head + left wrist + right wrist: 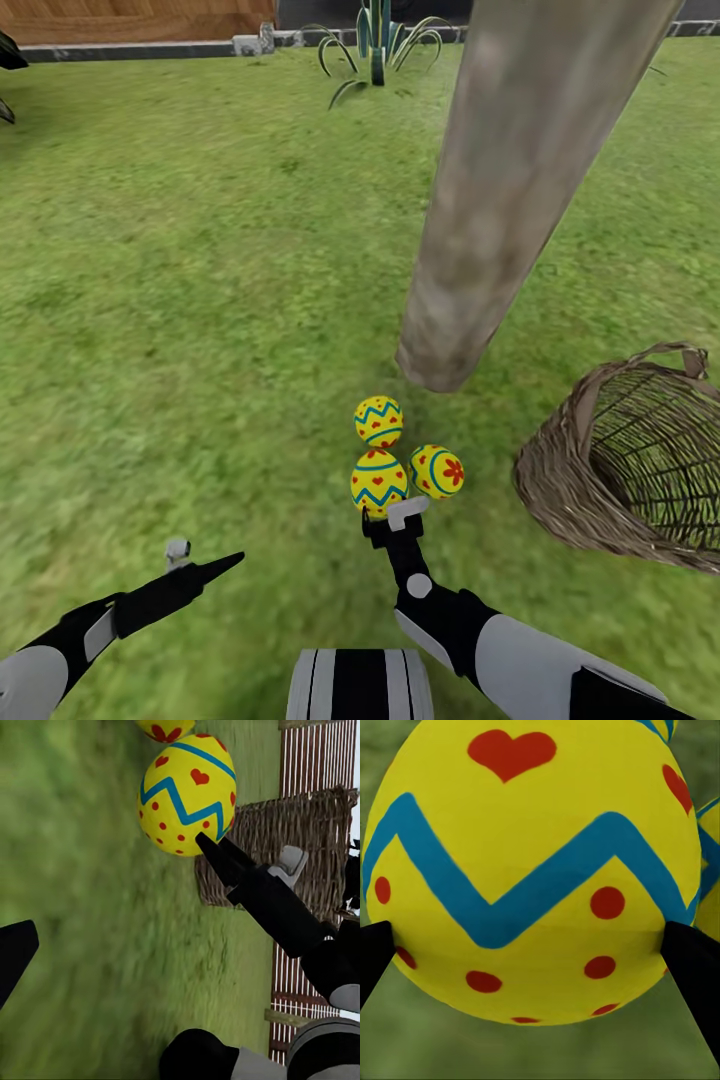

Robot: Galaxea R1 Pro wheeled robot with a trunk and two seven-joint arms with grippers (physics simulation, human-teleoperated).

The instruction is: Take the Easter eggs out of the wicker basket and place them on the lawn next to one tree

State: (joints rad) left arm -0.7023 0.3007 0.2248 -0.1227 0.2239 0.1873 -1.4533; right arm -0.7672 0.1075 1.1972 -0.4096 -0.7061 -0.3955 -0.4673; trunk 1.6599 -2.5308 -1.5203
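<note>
At the tree (520, 190) foot, three eggs (379, 421) cluster on the lawn (200, 300). Right hand (385, 515) grasps the near egg (378, 482); left hand (205, 565) is released. Basket (570, 480) lies right.

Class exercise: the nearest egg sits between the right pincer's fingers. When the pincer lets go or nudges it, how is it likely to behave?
The nearest egg looks smooth and rounded, so it may roll once the right pincer releases it. The lawn seems flat, and two other eggs lie close, which may stop it. Its glossy shell probably slips under a light grip.
</note>
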